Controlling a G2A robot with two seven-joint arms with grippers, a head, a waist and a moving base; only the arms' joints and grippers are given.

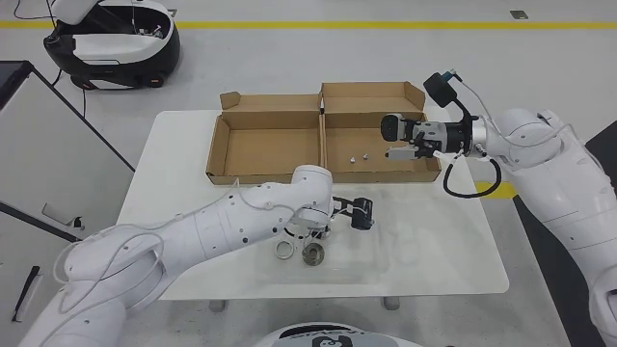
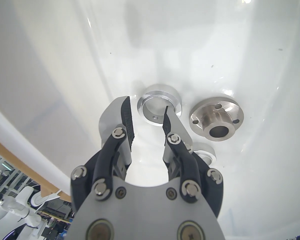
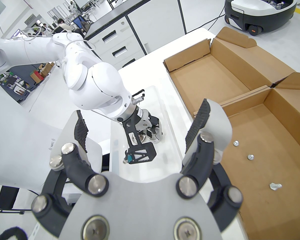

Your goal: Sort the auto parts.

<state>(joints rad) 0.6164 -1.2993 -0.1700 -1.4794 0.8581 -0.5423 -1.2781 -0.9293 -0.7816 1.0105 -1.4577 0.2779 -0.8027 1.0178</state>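
Left gripper (image 2: 146,103): half open, empty, straddling one wall of the ring collar (image 2: 160,95) on the near desk (image 1: 434,251).
Right gripper (image 3: 142,106): wide open, empty, above the right box compartment (image 3: 265,126).
Neighbour: flanged hub (image 2: 216,119), just in front of collar.
Risk: slipping off the thin wall on closing; nudging the hub with a finger.

The ring (image 2: 158,103) lies just beside the flange (image 2: 216,119), both before the box (image 1: 265,149) holding small parts (image 1: 354,160).
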